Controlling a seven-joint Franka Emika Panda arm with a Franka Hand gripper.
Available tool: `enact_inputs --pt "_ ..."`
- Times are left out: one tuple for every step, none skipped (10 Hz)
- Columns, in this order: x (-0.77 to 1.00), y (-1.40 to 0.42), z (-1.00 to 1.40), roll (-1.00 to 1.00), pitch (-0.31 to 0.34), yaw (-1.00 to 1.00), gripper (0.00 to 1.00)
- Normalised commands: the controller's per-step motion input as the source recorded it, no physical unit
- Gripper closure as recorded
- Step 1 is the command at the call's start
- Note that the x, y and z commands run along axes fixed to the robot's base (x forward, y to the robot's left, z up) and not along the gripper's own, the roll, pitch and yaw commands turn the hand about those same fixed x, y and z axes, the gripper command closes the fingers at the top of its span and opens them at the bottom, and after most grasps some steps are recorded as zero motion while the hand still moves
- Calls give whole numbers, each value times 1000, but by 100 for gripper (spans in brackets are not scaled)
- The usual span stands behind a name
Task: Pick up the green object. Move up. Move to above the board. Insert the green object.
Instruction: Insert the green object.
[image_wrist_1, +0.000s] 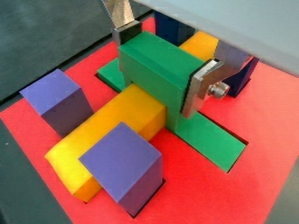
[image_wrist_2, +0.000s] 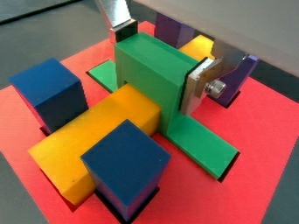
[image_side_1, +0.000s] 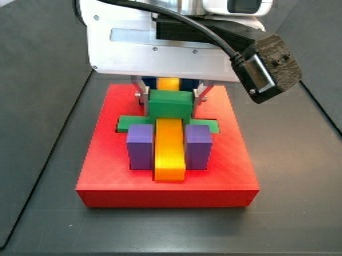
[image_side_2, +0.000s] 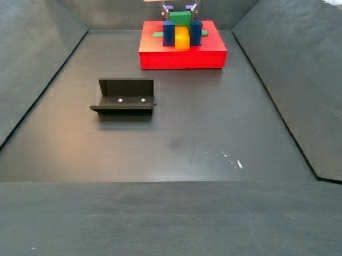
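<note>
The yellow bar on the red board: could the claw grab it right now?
Probably not. The claw is shut on the green object, which straddles the yellow bar on the board. Blue and purple blocks also flank the bar closely, leaving the fingers little room.

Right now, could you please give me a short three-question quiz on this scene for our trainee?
1. True or false: the fingers grip the green object.
2. In both wrist views, what does the green object straddle on the board? A) the yellow bar B) the fixture C) bare floor
3. Fill in: in a side view, the fixture stands on the dark floor, apart from the ____.

Key: 1 true, silver plates press the raised cube on both sides. 2 A. 3 board.
</note>
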Motion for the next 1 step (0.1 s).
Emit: enact_inputs --pt "0 0 0 0 0 0 100"
